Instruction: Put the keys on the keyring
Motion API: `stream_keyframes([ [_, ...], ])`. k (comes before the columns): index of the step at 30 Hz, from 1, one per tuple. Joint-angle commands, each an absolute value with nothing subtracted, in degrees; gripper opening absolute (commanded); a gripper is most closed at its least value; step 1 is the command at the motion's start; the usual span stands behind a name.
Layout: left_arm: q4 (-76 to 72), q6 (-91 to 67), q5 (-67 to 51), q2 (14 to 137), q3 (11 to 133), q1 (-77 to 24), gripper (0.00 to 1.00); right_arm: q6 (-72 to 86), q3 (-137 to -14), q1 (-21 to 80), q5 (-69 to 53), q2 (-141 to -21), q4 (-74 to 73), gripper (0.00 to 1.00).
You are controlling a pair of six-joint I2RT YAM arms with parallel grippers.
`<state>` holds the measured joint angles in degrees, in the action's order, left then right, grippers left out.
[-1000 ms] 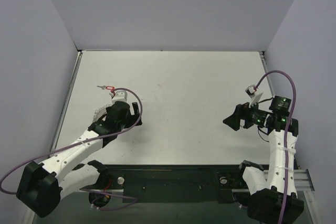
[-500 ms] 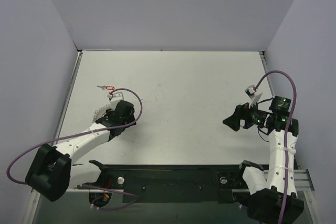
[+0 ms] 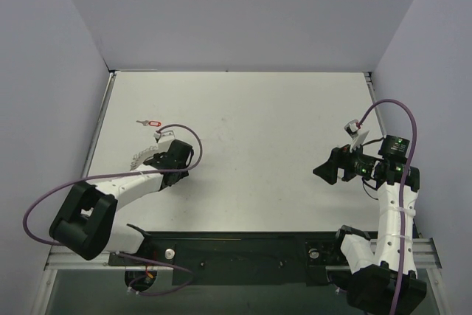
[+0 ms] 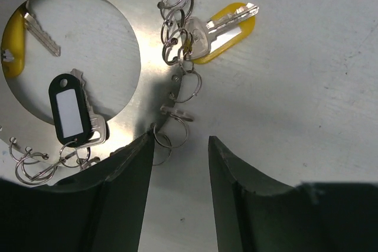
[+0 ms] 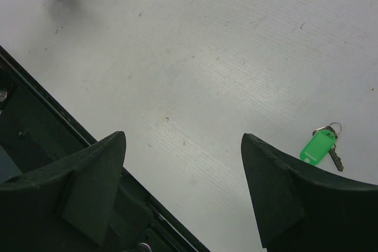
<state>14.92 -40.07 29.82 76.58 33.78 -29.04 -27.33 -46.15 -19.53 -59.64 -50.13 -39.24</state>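
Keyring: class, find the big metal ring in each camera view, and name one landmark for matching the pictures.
Top external: the keyring lies on the table's left side, beside the left gripper.
Left wrist: it fills the upper left, its rim just above the open fingers.
Right wrist: not clearly in it.
Landmark: the left gripper, likely the dark shape in the right wrist view's top left corner.

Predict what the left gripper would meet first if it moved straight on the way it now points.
Most likely the small wire loops on the keyring's rim, just ahead of the open left gripper; depth is unclear.
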Motion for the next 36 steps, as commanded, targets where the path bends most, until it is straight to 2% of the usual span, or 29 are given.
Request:
stream_keyframes([
  [1,16.7,-42.0,31.9,80.0,39.6,-28.8,0.51,-28.7,-46.1,-19.9,-62.2,-50.4,-40.3,0.73],
  [13,19.2,-46.0,35.0,77.3,38.1,-30.4,0.52,-29.0,-46.0,-19.9,-62.1,-50.7,-40.4,0.73],
  [22,19.2,-52.4,37.5,68.2,32.2,-32.2,0.51,-29.3,-46.0,-19.9,-62.3,-51.2,-40.9,0.73],
  [36,17.8,-51.1,36.4,72.0,31.5,-32.1,0.45,-30.1,-46.1,-20.0,-62.6,-51.5,-41.5,0.73],
])
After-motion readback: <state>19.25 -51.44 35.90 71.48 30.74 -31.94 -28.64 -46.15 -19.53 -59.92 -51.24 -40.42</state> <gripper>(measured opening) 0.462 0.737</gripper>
